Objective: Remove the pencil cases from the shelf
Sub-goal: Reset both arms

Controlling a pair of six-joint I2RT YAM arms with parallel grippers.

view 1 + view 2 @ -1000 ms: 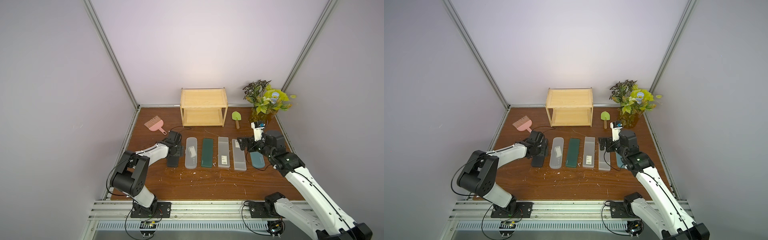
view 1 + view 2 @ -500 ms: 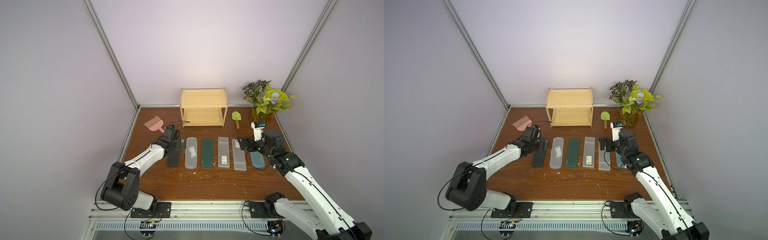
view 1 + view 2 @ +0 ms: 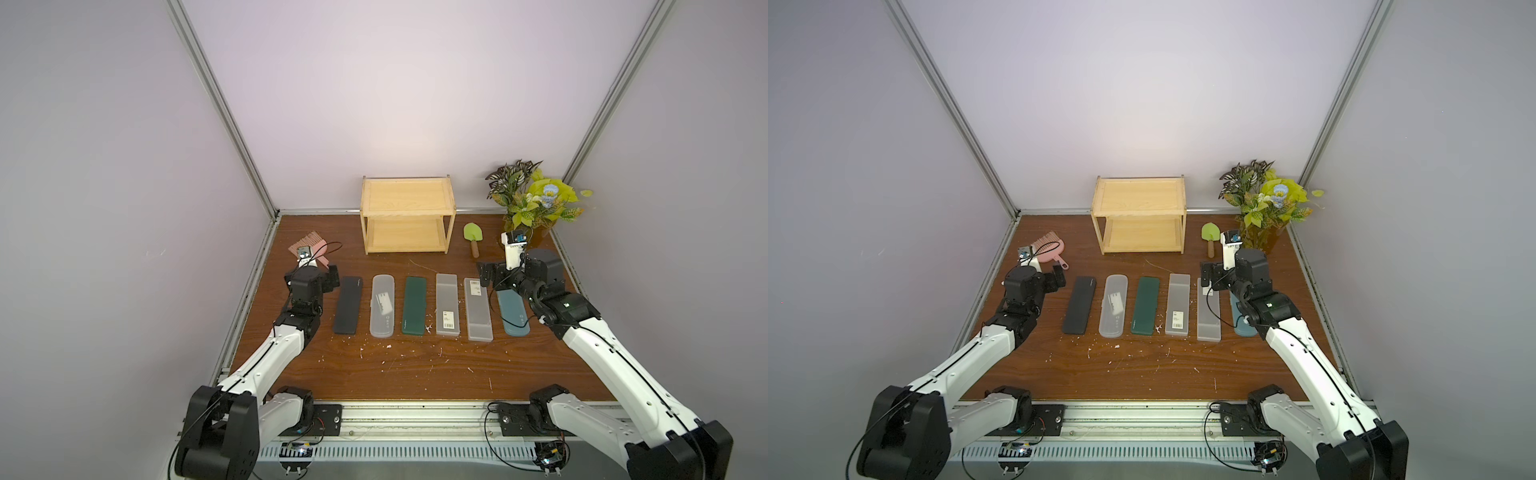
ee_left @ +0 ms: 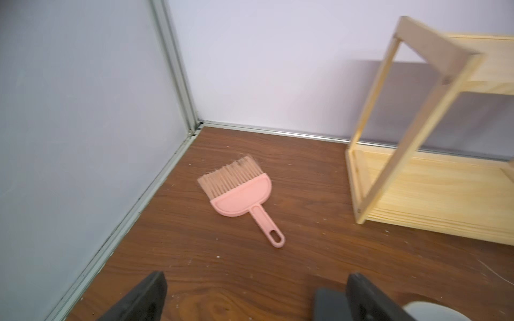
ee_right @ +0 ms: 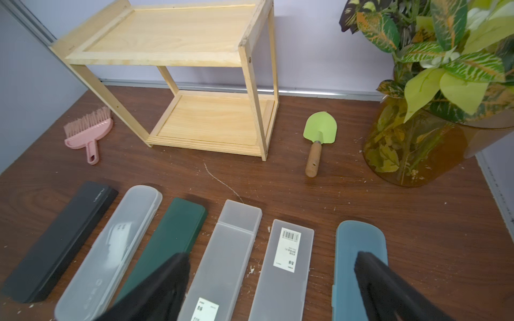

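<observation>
L tool (image 4: pixel 257 280) has just let go. A sec ago it sat over the far end of the black case (image 3: pixel 348 305) w/ jaws partly in. Now it's pulled back toward the left edge of the counter (image 3: pixel 415 365), jaws wide & empty. Its wrist cam looks at the pink brush (image 4: pixel 239 194) in the far-left corner, w/ only a corner of that case showing beside one finger. The black case lies flat at the left end of a row of six across mid-counter. Next come the clear rounded case (image 3: pixel 382 305), dark green case (image 3: pixel 414 305), frosted grey case (image 3: pixel 447 305), 2nd frosted grey case (image 3: pixel 478 309) & teal case (image 3: pixel 513 316), the last nearest the right edge. All lie lengthwise far-to-near, side by side w/ gaps. R tool (image 5: pixel 272 258) has moved only slightly: spread wide, holding nothing, above the far ends of the 2nd frosted grey case & teal case. The shelf (image 3: pixel 405 201) stands mid far edge, both tiers bare in both top views & the R wrist view. So that release looks like the last drop-off. Task prob. done, w/ only arm retreat left.
</observation>
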